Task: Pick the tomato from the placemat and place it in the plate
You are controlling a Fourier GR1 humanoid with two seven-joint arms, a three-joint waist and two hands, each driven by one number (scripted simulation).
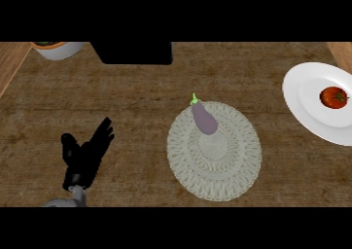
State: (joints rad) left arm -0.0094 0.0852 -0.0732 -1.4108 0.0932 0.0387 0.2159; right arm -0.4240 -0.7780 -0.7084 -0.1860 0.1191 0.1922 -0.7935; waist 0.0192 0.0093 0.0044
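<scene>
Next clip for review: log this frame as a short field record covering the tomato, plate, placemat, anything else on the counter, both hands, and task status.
tomato: lying in the plate
plate: white, at the counter's right edge
placemat: round, pale woven, at the centre
eggplant: purple, on the placemat's upper part
pot: white, at the upper left, partly cut off
black object: at the top edge, not identifiable
left hand: open, fingers up, at the lower left, holding nothing
right hand: not in view
task status: tomato already in the plate

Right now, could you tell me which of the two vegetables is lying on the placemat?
The purple eggplant lies on the round placemat, at its upper edge. The red tomato sits in the white plate at the right instead.
</scene>
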